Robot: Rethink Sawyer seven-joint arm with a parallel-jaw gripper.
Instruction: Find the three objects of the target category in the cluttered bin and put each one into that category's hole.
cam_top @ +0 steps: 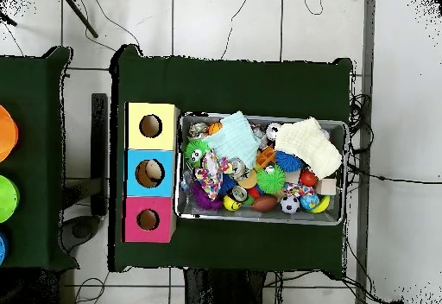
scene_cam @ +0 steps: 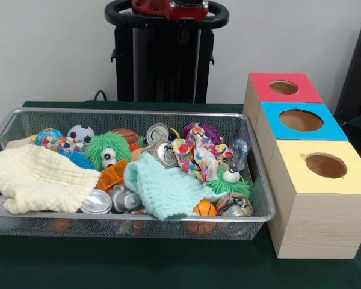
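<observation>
Nearest the camera in the front view stands the yellow-topped box (scene_cam: 320,205), the first of three wooden boxes in a row running away to the far right; behind it come the blue-topped box (scene_cam: 298,123) and the red-topped box (scene_cam: 283,90). Each has one round hole in its lid, three holes in all. Just left of the boxes, on the green-covered table (scene_cam: 168,265), sits the bin (scene_cam: 138,232), a silver wire-mesh basket full of clutter.

In it lie two cloths: a cream one (scene_cam: 39,177) at the near left and a pale teal one (scene_cam: 162,189) near the middle, plus a patterned cloth (scene_cam: 195,153) further right. At least three drink cans show: two (scene_cam: 111,201) side by side at the near edge, one (scene_cam: 164,153) above the teal cloth, and another (scene_cam: 158,132) behind it. Two green fuzzy toys with eyes appear, one (scene_cam: 108,149) left of centre and one (scene_cam: 231,180) to the right. A soccer ball (scene_cam: 80,133) lies at the far left, a small orange basketball (scene_cam: 204,209) near the front.

The gripper is in sight at the top centre of the front view; the arm's base (scene_cam: 166,12) shows at the far side.
</observation>
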